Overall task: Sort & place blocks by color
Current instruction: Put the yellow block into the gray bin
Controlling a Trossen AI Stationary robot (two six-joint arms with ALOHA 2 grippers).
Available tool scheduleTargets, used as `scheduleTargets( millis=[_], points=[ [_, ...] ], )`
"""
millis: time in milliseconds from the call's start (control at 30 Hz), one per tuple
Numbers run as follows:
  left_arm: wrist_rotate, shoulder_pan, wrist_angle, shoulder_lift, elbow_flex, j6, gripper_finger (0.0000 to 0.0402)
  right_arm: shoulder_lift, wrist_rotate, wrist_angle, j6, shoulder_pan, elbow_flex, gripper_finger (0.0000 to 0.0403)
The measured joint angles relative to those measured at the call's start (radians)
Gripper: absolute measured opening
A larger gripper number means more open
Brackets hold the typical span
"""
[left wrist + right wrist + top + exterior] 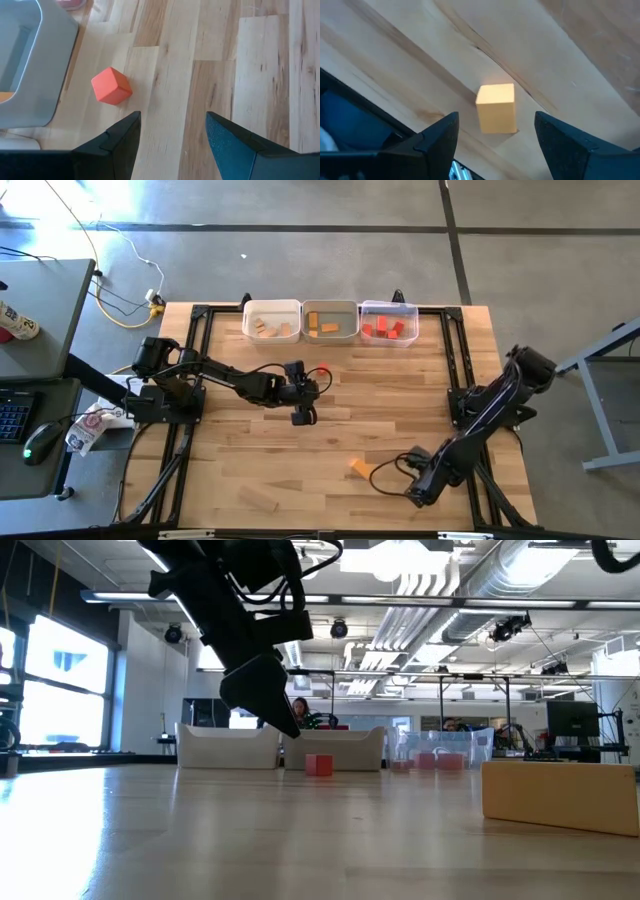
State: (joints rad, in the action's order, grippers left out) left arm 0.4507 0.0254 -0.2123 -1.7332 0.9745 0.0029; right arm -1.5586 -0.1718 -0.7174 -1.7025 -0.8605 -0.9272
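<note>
Table (pixel 400 410): 3 bins at far edge, middle bin (pixel 330 319) holding orange pieces.

Left gripper (pixel 303 416) mid-table, fingers apart, empty; red block (pixel 323 369) just beyond it, toward bins.

Right gripper (pixel 496 135) low at near right, fingers apart, empty; orange block (pixel 496 108) dead ahead, just short of gap, sitting slightly skewed. Right arm nearer orange, left nearer red.

Plain wood bar (pixel 260 498) near front edge, untouched.
</note>
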Motion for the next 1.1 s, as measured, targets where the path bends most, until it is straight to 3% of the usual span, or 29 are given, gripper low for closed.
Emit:
scheduleTargets(
  millis=[467,567,800,1100],
  points=[
    [-0.001,0.0,0.0,0.0,0.0,0.0,0.0207,-0.107,-0.024,0.076,0.008,-0.009,0.0,0.024],
    [-0.001,0.0,0.0,0.0,0.0,0.0,0.0208,-0.119,-0.048,0.074,0.001,-0.009,0.0,0.0211],
    [-0.001,0.0,0.001,0.0,0.0,0.0,0.0208,-0.121,-0.076,0.064,0.001,-0.001,0.0,0.01],
    [-0.035,0.001,0.029,0.0,0.0,0.0,0.0207,-0.103,-0.016,0.06,0.084,0.047,0.0,0.0097]
  ],
)
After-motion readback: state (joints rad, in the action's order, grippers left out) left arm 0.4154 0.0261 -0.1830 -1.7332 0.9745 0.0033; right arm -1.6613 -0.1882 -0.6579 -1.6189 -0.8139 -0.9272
